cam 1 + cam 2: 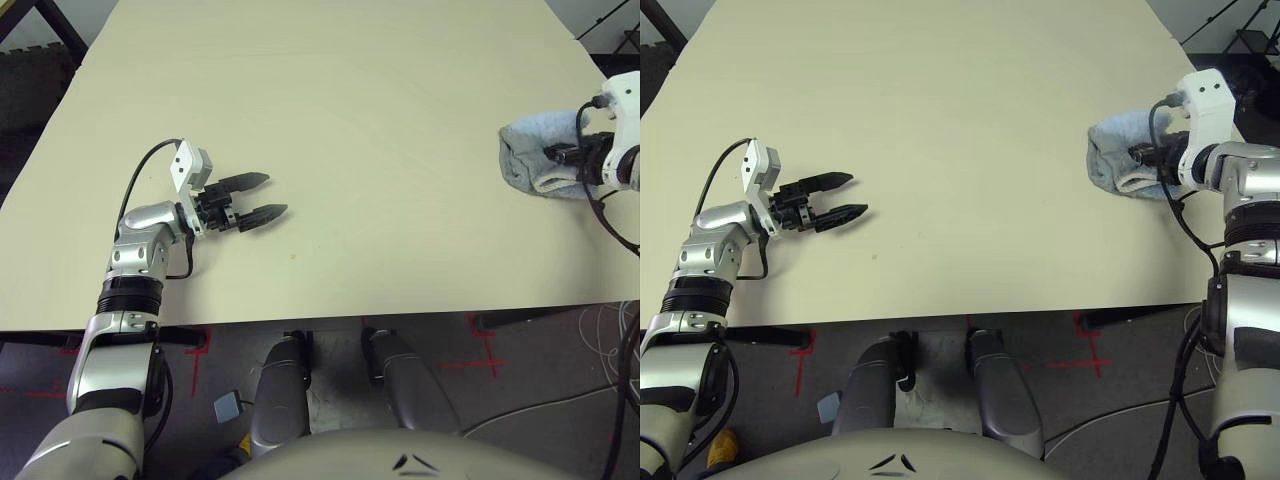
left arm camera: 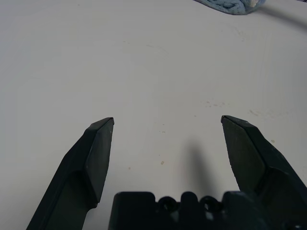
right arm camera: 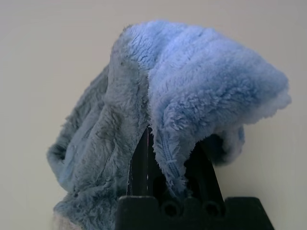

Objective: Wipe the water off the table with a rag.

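Observation:
The light blue rag (image 1: 528, 152) lies bunched on the cream table (image 1: 350, 90) near its right edge. My right gripper (image 1: 1140, 155) is shut on the rag, and in the right wrist view the rag (image 3: 192, 81) drapes over both fingers and hides their tips. My left gripper (image 1: 277, 194) hovers low over the table's left front part with its jaws wide open and nothing between them. A tiny tan speck sits just in front of the left gripper. The left wrist view shows small brown specks (image 2: 162, 162) and a faint dried trail (image 2: 213, 103) on the tabletop beyond the fingertips.
The table's front edge (image 1: 330, 315) runs just before my body. Below it the floor carries red tape marks (image 1: 480, 355) and cables (image 1: 610, 330) at the right. A dark frame (image 1: 55, 30) stands beyond the table's far left corner.

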`<move>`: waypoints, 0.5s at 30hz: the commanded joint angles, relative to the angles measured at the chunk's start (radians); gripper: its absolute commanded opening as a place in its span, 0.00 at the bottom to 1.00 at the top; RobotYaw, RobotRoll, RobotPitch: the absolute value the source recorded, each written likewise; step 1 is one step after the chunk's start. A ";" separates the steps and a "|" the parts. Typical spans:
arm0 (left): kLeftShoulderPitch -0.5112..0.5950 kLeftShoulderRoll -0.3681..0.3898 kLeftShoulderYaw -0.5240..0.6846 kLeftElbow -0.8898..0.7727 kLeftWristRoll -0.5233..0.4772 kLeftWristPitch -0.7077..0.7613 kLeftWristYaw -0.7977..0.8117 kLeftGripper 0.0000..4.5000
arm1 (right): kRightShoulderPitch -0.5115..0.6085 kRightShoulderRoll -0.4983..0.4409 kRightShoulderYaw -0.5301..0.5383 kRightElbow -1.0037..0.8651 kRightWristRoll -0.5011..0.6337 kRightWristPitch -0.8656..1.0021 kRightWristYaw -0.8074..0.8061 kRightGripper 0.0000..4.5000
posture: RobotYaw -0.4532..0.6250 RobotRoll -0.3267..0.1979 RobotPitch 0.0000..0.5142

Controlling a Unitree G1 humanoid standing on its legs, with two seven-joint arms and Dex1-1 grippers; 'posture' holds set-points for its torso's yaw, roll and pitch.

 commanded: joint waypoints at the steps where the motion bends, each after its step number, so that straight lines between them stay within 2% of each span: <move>1: 0.001 0.012 0.002 0.012 0.012 -0.006 -0.008 1.00 | 0.010 -0.014 0.003 0.022 -0.033 -0.056 -0.038 0.29 | 0.26 0.62 0.41; 6: -0.001 0.020 0.013 0.015 0.010 -0.011 0.003 1.00 | 0.013 -0.043 -0.022 0.000 -0.047 -0.099 -0.088 0.74 | 0.27 0.62 0.41; 9: -0.005 0.024 0.026 0.021 0.006 -0.013 0.018 1.00 | 0.019 -0.064 -0.048 -0.023 -0.043 -0.129 -0.124 0.98 | 0.27 0.62 0.41; 15: -0.030 0.011 0.078 0.048 0.013 -0.046 0.117 1.00 | 0.032 -0.063 -0.134 -0.037 -0.009 -0.248 -0.227 0.99 | 0.28 0.62 0.41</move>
